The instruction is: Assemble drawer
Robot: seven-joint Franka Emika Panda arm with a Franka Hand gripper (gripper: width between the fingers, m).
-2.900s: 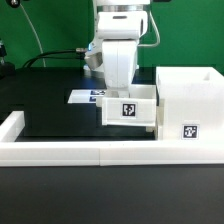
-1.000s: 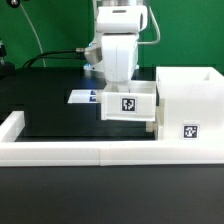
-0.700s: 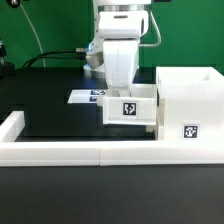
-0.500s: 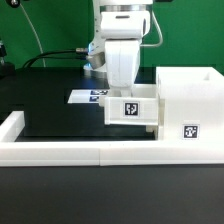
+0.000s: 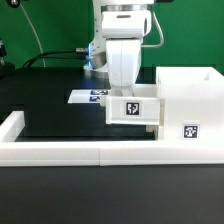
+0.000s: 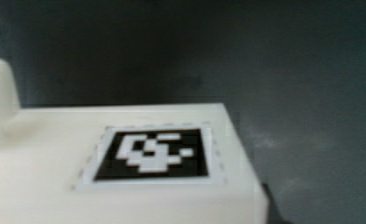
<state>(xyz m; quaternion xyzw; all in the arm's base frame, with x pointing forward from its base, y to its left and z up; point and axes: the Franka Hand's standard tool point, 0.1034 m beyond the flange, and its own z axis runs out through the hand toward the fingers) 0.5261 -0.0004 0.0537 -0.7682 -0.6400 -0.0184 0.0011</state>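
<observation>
The tall white drawer housing (image 5: 190, 98) stands at the exterior view's right, with a tag on its front. A small white tray (image 5: 133, 109) with a tag on its face sits against the housing's open side, partly pushed in. My gripper (image 5: 126, 90) comes down from above into the tray. Its fingertips are hidden behind the tray wall, and it seems shut on that wall. In the wrist view the tray's white face and tag (image 6: 155, 154) fill the lower left of the frame over the black table (image 6: 251, 50). No fingers show there. A second tray is out of view.
The long low white wall (image 5: 80, 152) borders the black surface along the front and the exterior view's left. The marker board (image 5: 88, 97) lies flat behind the tray. Cables and a dark stand (image 5: 40, 50) are at the back.
The tray and my gripper have moved together toward the exterior view's right, so the tray's end now reaches further into the housing. It rose slightly, then came down again.
</observation>
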